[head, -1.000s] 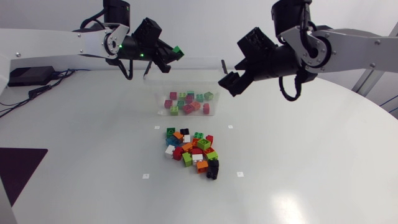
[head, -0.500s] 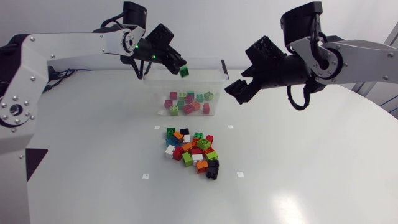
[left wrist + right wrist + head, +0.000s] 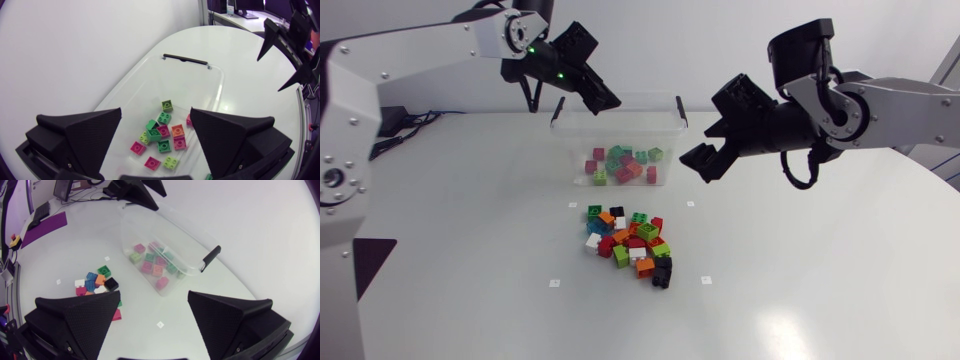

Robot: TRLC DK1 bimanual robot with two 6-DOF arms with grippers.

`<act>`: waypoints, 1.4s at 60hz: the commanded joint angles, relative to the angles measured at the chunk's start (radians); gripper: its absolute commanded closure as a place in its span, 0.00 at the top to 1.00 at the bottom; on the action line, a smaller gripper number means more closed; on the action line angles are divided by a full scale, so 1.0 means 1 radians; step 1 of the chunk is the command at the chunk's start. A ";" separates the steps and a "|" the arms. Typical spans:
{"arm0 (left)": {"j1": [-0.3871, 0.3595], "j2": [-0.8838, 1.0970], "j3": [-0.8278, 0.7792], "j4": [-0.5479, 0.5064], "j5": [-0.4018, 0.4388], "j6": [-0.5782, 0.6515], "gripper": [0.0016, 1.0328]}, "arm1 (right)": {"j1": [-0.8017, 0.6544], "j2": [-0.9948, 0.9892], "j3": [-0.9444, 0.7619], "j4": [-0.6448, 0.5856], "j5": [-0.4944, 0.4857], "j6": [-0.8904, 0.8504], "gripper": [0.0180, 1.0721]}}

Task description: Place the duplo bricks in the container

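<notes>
Both gape empty: left claw [image 3: 607,101] over the container [image 3: 572,140], right claw [image 3: 698,163] at its 3 o'clock. We judge the duplo bricks [image 3: 630,245] light, rigid; pinch flat sides.

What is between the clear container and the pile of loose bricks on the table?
Nothing but bare table. In the head view a narrow empty strip separates the container from the brick pile; small white markers sit off to its sides.
</notes>
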State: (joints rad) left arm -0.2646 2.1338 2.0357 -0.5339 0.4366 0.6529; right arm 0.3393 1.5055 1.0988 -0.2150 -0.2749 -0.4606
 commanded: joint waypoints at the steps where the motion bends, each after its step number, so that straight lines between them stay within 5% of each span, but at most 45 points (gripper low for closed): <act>1: 0.002 -0.156 -0.134 -0.012 0.011 0.056 0.95 | 0.017 -0.014 -0.043 -0.037 -0.021 -0.047 0.93; 30: 0.018 -0.542 -0.795 -0.011 0.004 0.327 0.95 | 0.127 -0.010 -0.238 -0.119 -0.046 -0.148 0.89; 38: 0.019 -0.578 -0.910 -0.009 0.005 0.383 0.95 | 0.148 0.001 -0.274 -0.116 -0.044 -0.154 0.81; 62: -0.010 -0.577 -1.080 0.038 -0.018 0.422 0.95 | 0.188 0.102 -0.301 -0.093 -0.017 -0.148 0.59; 84: -0.045 -0.561 -1.128 0.081 -0.050 0.419 0.95 | 0.181 0.179 -0.270 -0.064 0.036 -0.136 0.52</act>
State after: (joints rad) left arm -0.2981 1.5661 0.9409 -0.4610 0.4007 1.0492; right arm 0.5217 1.6485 0.8238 -0.2855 -0.2558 -0.5922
